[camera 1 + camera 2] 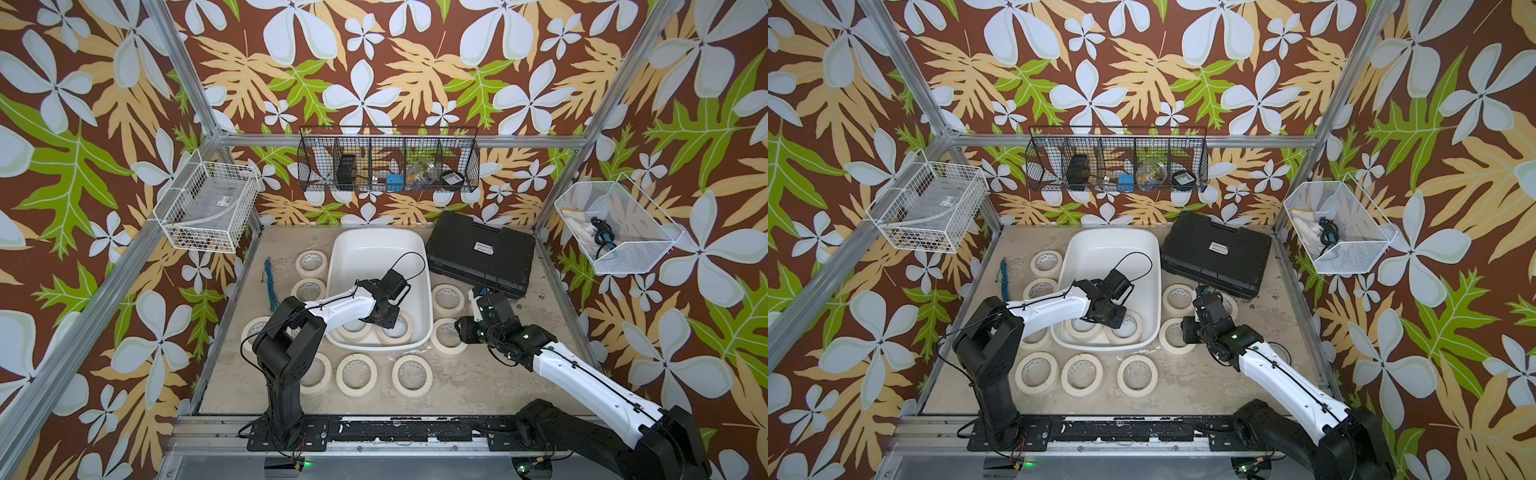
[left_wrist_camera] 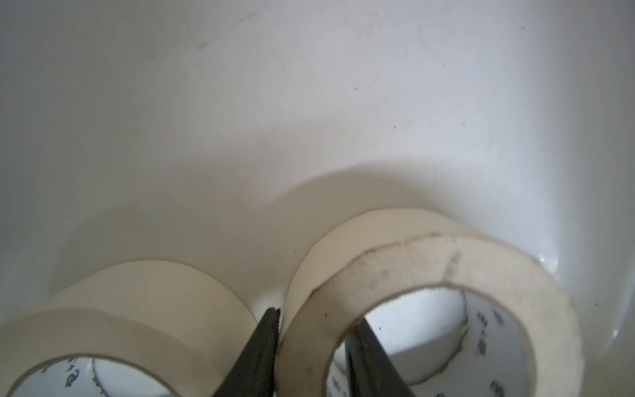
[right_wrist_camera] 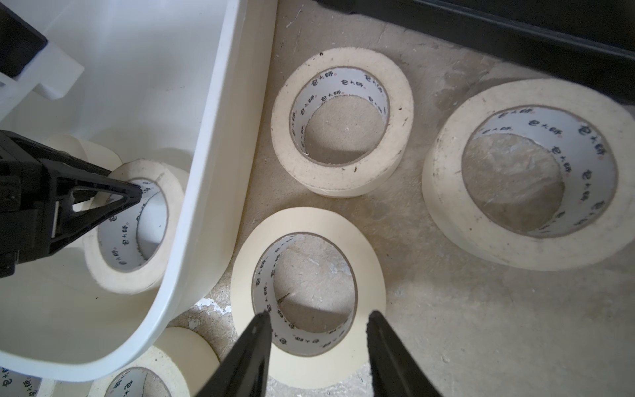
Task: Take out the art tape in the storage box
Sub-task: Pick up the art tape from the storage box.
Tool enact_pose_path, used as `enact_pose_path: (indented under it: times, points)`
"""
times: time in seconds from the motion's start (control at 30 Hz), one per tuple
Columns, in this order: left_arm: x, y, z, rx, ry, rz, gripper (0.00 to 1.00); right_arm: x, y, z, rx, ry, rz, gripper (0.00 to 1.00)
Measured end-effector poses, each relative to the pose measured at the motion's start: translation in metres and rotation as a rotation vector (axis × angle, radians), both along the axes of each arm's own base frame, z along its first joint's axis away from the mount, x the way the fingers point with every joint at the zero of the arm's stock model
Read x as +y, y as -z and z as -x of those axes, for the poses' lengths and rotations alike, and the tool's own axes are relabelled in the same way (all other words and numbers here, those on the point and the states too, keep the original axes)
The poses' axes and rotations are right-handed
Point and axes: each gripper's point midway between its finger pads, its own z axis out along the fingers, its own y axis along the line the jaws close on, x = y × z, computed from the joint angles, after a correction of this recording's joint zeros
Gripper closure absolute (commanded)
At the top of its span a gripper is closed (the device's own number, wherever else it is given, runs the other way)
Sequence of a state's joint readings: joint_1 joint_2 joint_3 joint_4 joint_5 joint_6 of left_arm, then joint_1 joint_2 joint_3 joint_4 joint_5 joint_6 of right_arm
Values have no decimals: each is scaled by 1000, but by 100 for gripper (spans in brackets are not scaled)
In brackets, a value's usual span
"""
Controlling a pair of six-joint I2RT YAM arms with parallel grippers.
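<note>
Gripping one cream tape roll (image 2: 429,264) by its wall, one finger outside and one inside the white printed core, the left gripper (image 2: 316,323) is reaching into the white storage box (image 1: 374,245) at its near end. The right gripper (image 3: 318,319) is hovering, jaws apart, above another roll (image 3: 309,220) on the table (image 3: 446,326).

storage box (image 1: 374,253) mostly free, art tape (image 1: 342,376) around

You're looking into a staged robot test cell, not a home: silver aluminium frame bars (image 1: 532,142) hold brown floral-print wall panels (image 1: 415,62), and black-and-white robot arms (image 1: 582,374) stand bolted to a metal base rail (image 1: 208,434) fronting a scuffed beige worktop (image 1: 478,386).
</note>
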State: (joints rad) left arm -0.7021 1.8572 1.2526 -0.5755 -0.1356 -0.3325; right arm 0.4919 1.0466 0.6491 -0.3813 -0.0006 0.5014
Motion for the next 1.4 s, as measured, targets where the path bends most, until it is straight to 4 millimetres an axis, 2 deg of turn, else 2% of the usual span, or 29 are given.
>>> enact_pose_path:
  times: [0.3,0.67,1.03,1.2,1.4]
  points:
    - [7,-9,-6,-38,-55,-20,87,1,-12,-1,-22,7,-22,51]
    - [21,-78,-10,-169,-200,11,92,17,-59,-10,-93,-11,-115,52]
    - [-18,-120,17,-205,-191,98,94,78,-97,-17,-131,-130,-150,49]
    - [-26,-133,22,-211,-197,150,94,90,-97,-22,-134,-138,-130,48]
    - [-29,-137,25,-207,-189,169,94,96,-88,-24,-123,-140,-105,46]
